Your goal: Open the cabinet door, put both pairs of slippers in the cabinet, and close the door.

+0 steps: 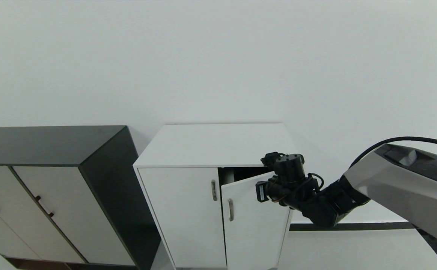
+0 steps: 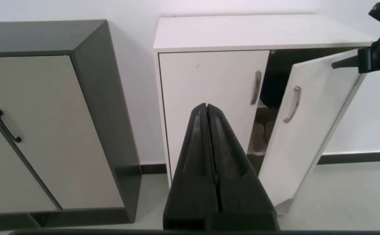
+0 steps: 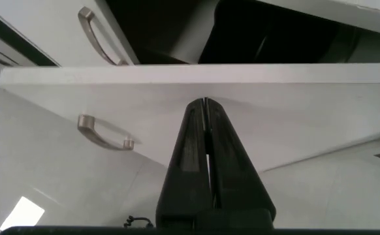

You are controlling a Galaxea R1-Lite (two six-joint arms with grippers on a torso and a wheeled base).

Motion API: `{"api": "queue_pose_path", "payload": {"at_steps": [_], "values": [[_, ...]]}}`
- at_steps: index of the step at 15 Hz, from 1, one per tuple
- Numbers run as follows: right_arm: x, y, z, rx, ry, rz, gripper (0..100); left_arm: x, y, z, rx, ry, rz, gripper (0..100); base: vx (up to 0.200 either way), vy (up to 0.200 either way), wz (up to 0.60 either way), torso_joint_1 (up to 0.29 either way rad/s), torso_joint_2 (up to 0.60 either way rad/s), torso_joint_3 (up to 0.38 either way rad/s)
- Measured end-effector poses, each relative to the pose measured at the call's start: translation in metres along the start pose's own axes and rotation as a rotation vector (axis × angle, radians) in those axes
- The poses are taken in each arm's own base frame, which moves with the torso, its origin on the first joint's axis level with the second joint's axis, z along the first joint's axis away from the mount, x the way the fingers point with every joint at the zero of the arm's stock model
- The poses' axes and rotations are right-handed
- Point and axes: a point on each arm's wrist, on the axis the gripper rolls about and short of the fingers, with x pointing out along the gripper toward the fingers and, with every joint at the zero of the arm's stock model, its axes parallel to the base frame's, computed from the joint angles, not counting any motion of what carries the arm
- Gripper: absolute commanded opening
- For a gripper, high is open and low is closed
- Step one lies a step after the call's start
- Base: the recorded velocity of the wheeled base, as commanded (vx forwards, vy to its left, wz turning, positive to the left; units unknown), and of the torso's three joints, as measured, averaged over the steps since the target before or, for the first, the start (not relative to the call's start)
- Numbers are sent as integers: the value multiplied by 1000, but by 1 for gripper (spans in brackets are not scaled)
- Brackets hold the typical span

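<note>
1. At the top edge of the right door point(image 1: 256, 221) of the white cabinet point(image 1: 211, 144), the right gripper point(image 3: 206, 104) is seen with its fingers pressed together and nothing held between them. The tips lie at the door's upper rim, though contact cannot be confirmed.
2. The right door is found ajar, swung partway out from the cabinet's right side, and a dark gap is shown under the cabinet's top front edge. The left door point(image 1: 181, 213) is shut flush.
3. The left gripper point(image 2: 206, 108) is held well back from the cabinet front, its fingers likewise closed on nothing.
4. The door is judged to be a stiff, flat panel, light enough to be swung by one arm, with resistance expected only from the hinges.
5. Its painted faces are judged smooth and slippery, so closed fingers pushed against them may slide along the rim.
6. A surer hold is offered by the bar handle point(image 1: 230, 209) near the door's free edge, where leverage is greatest. Otherwise the free edge itself can be hooked from behind.
7. Beside the white cabinet's left side a dark cabinet point(image 1: 53, 144) is set, and no clash with it is expected, since the right door is swung away from it.
</note>
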Motion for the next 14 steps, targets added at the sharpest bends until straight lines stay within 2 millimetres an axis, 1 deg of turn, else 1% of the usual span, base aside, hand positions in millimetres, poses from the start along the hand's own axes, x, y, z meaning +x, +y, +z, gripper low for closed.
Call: {"api": "queue_pose_path", "payload": {"at_steps": [7, 11, 14], "values": [[19, -9, 4, 20, -10, -22, 0, 0, 0, 0, 0, 0, 0, 0, 0, 0, 0, 0, 0, 0], [29, -13, 2, 32, -7, -32, 0, 0, 0, 0, 0, 0, 0, 0, 0, 0, 0, 0, 0, 0], [33, -20, 2, 46, -3, -47, 0, 0, 0, 0, 0, 0, 0, 0, 0, 0, 0, 0, 0, 0]]}}
